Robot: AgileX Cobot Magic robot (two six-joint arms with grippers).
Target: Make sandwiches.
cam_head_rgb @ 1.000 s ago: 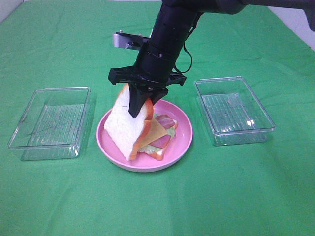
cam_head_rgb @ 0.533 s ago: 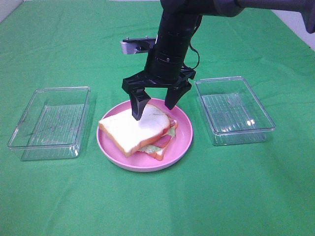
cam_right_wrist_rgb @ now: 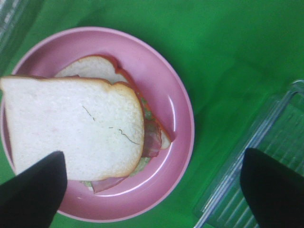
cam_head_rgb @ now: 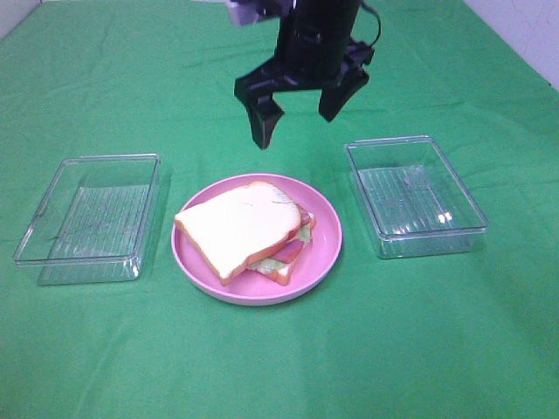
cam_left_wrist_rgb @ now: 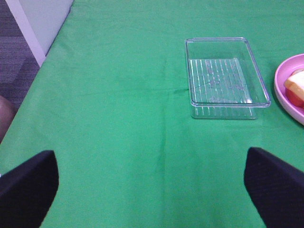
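The sandwich (cam_head_rgb: 244,231) lies on a round pink plate (cam_head_rgb: 325,249): a white bread slice on top, with bacon, lettuce and a second slice showing under it at the right. My right gripper (cam_head_rgb: 297,122) hangs open well above the plate's far edge, holding nothing. In the right wrist view the top slice (cam_right_wrist_rgb: 76,126) covers most of the stack on the plate (cam_right_wrist_rgb: 175,104), and the open gripper (cam_right_wrist_rgb: 152,190) frames it from above. The left gripper (cam_left_wrist_rgb: 152,190) is open over bare cloth, far from the sandwich (cam_left_wrist_rgb: 297,85), and it does not show in the exterior view.
A clear plastic tray (cam_head_rgb: 92,214) sits left of the plate and another (cam_head_rgb: 415,196) to its right, both on green cloth. The left tray (cam_left_wrist_rgb: 223,76) shows ahead in the left wrist view. The right tray's corner (cam_right_wrist_rgb: 266,166) shows in the right wrist view.
The right gripper opened and let go of the top bread slice, which it had lowered from standing on edge to lying flat on the stack. The gripper then rose away from the plate.
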